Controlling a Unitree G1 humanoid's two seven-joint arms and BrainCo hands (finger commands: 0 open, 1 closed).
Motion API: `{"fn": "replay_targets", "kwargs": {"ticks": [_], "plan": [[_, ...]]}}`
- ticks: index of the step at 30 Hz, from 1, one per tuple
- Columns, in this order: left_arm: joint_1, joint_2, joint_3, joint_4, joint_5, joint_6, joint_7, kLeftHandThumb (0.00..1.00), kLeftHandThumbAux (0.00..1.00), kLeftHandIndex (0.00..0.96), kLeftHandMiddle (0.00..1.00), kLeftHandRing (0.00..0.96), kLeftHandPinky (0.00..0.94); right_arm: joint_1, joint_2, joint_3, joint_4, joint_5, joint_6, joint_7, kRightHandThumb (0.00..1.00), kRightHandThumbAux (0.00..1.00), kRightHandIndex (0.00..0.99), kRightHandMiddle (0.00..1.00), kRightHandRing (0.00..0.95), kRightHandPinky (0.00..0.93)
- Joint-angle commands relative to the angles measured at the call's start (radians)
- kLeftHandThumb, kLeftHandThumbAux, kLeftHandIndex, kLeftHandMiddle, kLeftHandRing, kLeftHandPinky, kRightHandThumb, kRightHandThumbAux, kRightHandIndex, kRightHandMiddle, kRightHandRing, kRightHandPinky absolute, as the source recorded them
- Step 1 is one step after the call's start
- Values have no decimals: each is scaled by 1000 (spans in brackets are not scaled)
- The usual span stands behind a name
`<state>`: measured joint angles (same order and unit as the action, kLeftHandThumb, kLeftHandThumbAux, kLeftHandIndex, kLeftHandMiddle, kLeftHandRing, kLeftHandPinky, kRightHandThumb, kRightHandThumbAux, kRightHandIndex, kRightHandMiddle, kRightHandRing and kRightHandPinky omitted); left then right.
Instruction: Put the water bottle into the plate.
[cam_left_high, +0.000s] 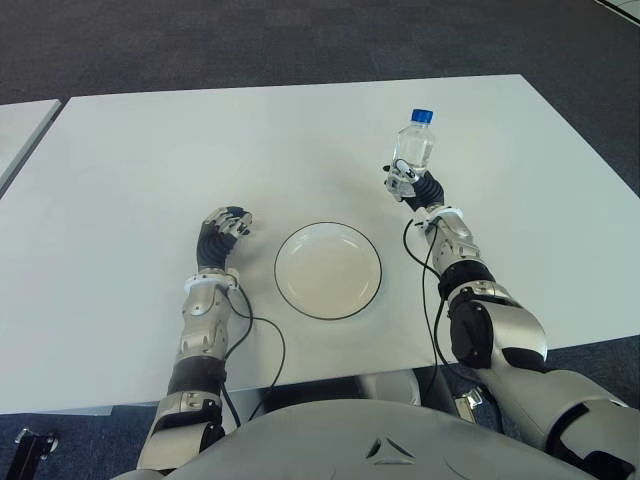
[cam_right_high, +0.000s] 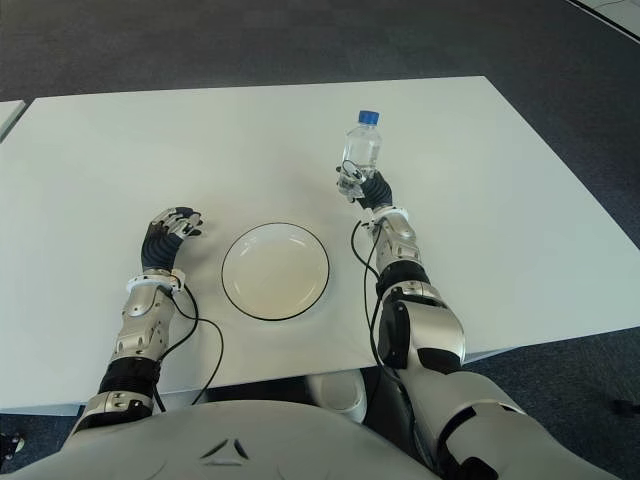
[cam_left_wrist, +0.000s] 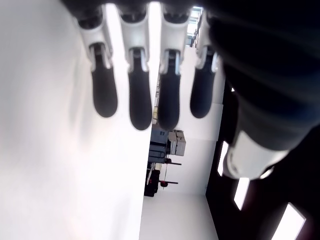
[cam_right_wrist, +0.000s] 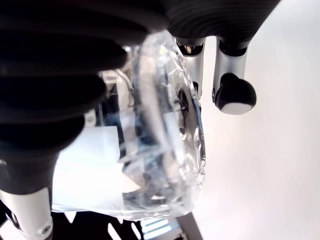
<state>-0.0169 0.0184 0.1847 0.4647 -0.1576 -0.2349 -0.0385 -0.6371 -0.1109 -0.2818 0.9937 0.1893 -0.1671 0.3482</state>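
A clear water bottle (cam_left_high: 414, 143) with a blue cap is held up off the table to the right of and beyond the plate, and fills the right wrist view (cam_right_wrist: 160, 145). My right hand (cam_left_high: 404, 182) is curled around its lower part, thumb and fingers on either side. The white plate (cam_left_high: 328, 270) with a dark rim lies near the table's front, between my two arms, with nothing on it. My left hand (cam_left_high: 226, 226) shows left of the plate, its fingers loosely bent and holding nothing.
The white table (cam_left_high: 200, 150) spreads wide to the left and back. Its front edge runs just below the plate. Dark carpet (cam_left_high: 300, 40) lies beyond the far edge. A second table's corner (cam_left_high: 20, 125) shows at far left.
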Motion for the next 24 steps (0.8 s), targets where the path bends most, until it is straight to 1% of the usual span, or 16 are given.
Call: {"fn": "replay_targets", "kwargs": {"ticks": [1,4,6,8,24], "plan": [[56,-11,0,67,4,68,10,700,724,418,432,449,441,75,22,68,-190,-3,-56,85,707,723,439,893,885,885],[57,-10,-1,66,5,69,10,700,724,418,429,444,435,109,20,93,-258,5,-65,117,707,723,439,900,888,888],[57,-10,-1,64,4,71,9,700,724,418,428,442,435,132,14,117,-302,2,-103,154,707,723,439,905,893,892],[57,-10,-1,63,3,71,9,700,724,418,428,440,436,144,10,129,-324,2,-116,169,707,723,439,909,896,896],[57,-10,-2,64,3,71,9,700,724,418,427,439,437,157,4,144,-347,14,-108,166,706,723,439,913,900,900]]}}
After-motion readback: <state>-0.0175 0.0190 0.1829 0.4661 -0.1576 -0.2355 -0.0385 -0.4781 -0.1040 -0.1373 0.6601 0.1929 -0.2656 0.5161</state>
